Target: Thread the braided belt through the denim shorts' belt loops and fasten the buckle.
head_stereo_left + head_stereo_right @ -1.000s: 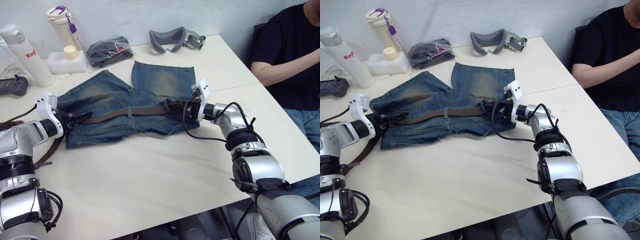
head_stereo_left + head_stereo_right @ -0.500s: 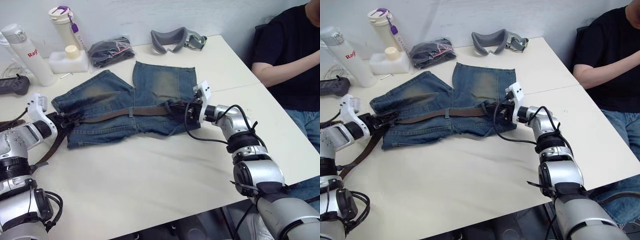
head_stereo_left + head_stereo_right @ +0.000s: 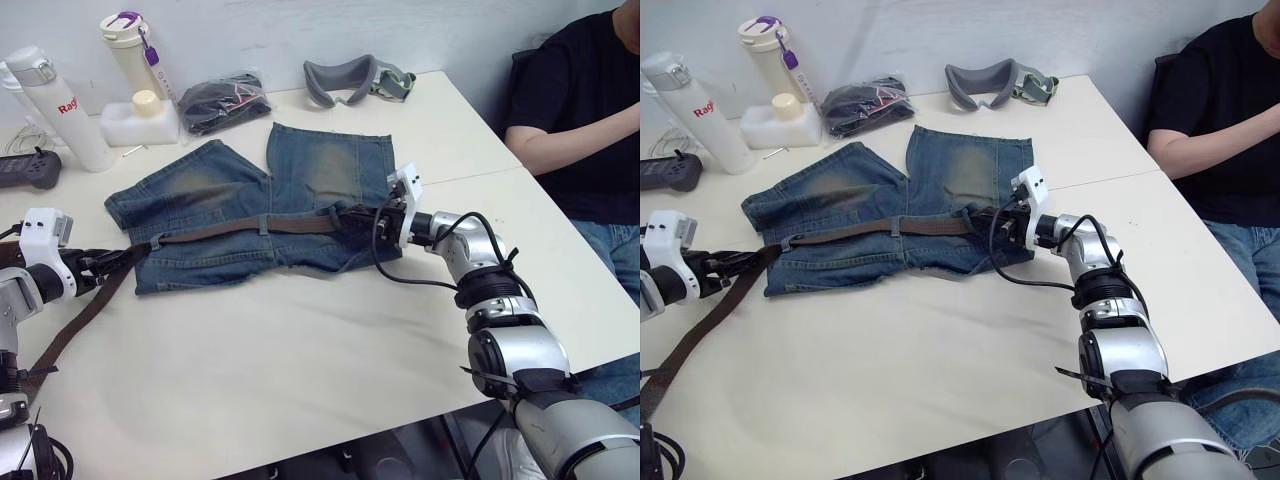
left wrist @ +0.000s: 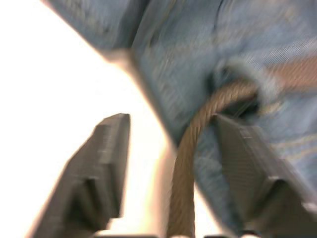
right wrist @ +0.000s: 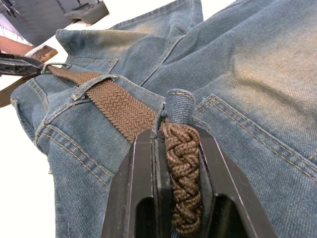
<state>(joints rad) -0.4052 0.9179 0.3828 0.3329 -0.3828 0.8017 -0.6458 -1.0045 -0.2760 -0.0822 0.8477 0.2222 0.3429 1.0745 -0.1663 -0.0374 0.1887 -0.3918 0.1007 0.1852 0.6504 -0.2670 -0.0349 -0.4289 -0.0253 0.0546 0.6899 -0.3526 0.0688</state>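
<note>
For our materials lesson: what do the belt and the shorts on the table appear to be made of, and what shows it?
The braided belt: matte brown cord, seemingly woven fabric or leather; interlaced strands show. The denim shorts: blue denim with faded tan patches, twill weave and tan stitching.

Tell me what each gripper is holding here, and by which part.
The right gripper clamps the belt just past a belt loop. The left gripper is still closing on the belt between its fingers.
</note>
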